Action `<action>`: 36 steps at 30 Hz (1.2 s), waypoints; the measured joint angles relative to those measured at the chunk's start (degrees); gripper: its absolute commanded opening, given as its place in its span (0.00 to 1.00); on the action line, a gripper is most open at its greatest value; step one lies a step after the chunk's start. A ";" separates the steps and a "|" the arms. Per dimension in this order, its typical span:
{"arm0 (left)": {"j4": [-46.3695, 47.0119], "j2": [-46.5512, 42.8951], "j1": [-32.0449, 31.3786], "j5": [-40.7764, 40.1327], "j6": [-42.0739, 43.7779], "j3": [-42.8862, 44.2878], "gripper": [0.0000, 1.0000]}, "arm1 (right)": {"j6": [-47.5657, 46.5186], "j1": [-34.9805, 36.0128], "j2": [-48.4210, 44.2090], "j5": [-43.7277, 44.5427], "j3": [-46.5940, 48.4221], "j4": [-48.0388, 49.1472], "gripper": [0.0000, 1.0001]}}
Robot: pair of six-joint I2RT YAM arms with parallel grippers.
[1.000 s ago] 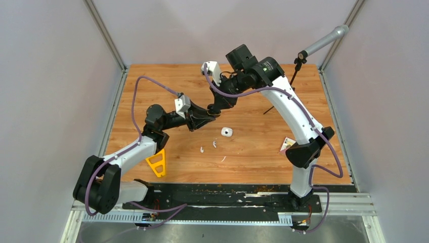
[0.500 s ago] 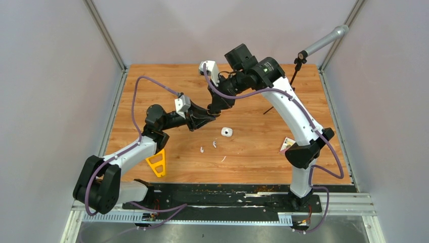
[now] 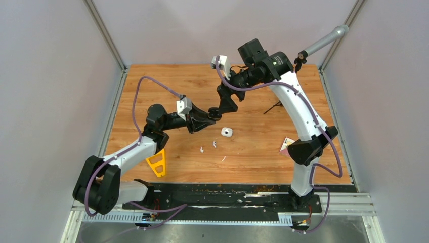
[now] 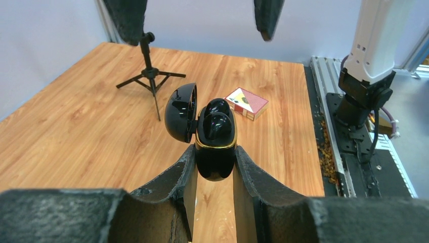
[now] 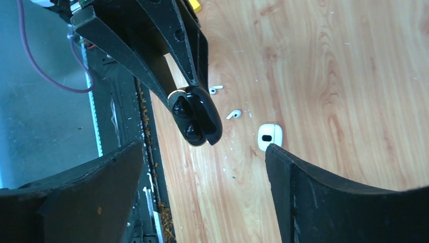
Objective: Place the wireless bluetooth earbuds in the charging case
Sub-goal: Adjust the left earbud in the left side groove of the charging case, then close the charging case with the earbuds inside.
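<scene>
Two black earbuds (image 4: pixel 216 119) sit in the wells of the black charging case (image 4: pixel 215 164), whose lid (image 4: pixel 181 117) is swung open. The left tool (image 4: pixel 215 154) is clamped on the case's lower body and holds it up off the worktop (image 3: pixel 263 167). The right tool (image 5: pixel 202 152) hangs just above it, jaws spread wide, gripping nothing. One white earbud (image 3: pixel 202 150) and a second white earbud (image 3: pixel 214 144) lie loose on the worktop, near and left of the white charging case (image 3: pixel 226 132). What that case holds cannot be told.
</scene>
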 measured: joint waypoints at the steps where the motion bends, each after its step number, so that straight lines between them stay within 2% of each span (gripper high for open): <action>1: -0.33 -0.04 0.00 0.37 0.24 0.00 0.00 | -0.59 0.17 0.31 -0.57 -0.24 -0.42 0.99; 15: -5.73 -0.37 0.00 3.34 3.63 1.92 0.00 | -9.99 1.68 4.72 -6.60 -3.34 -5.95 0.99; 22: -8.52 0.20 0.00 0.28 2.91 3.56 0.00 | -11.04 3.13 5.79 -6.97 -3.43 -6.62 0.99; 36: -10.40 1.99 0.00 -7.48 -4.83 3.56 0.00 | -8.13 3.21 5.20 2.23 -6.56 -2.14 0.99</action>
